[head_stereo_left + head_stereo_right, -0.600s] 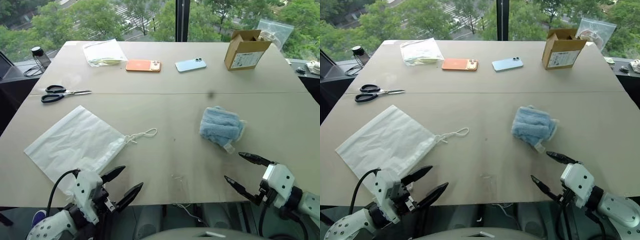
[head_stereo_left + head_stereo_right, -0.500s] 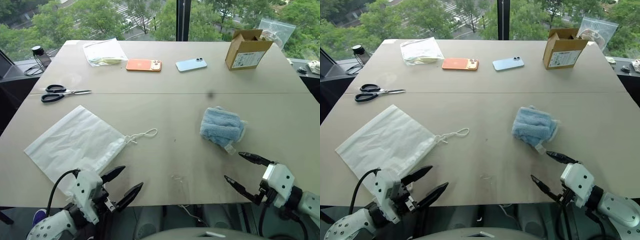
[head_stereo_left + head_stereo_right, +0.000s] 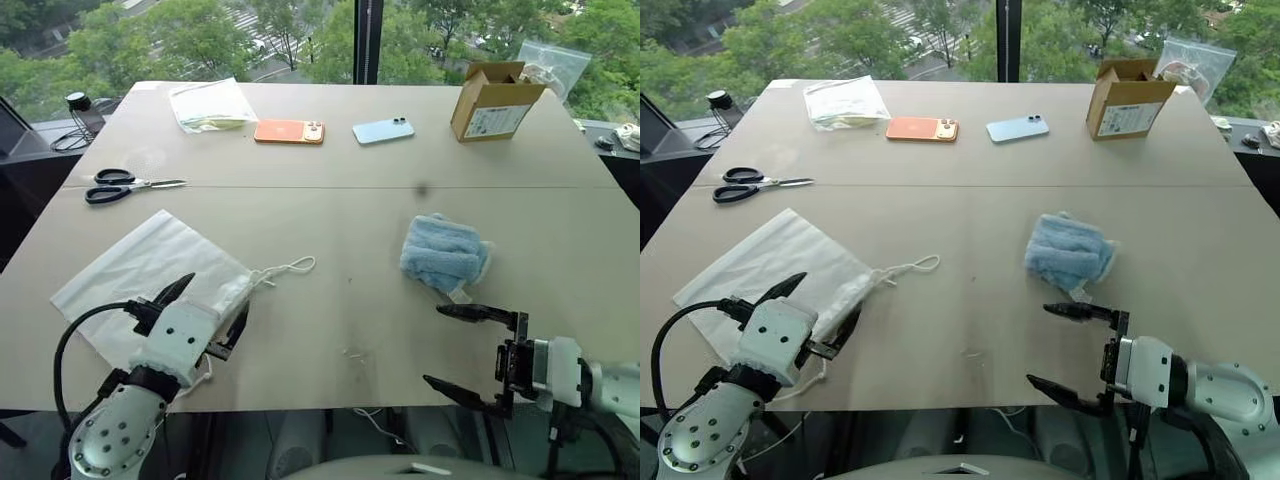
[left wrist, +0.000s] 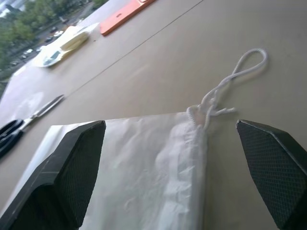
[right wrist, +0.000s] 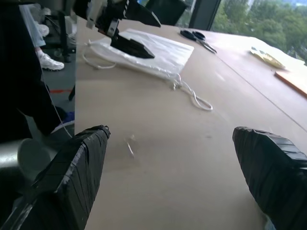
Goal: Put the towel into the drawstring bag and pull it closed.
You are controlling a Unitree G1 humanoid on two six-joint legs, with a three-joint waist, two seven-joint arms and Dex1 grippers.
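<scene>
Thin translucent white drawstring bag [image 3: 150, 275] lay flat on tabletop [image 3: 340, 215] | bunched light-blue terry towel [image 3: 443, 255] sat apart | my left end effector [image 3: 197, 312] advanced over bag's mouth, wide open | my right end effector [image 3: 470, 347] turned sideways near towel, open, empty.

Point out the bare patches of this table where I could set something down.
The widest bare patch lies between the drawstring bag and the towel. Another runs between the scissors and the towel. The far edge is crowded: pouch, orange phone, blue phone, cardboard box.
</scene>
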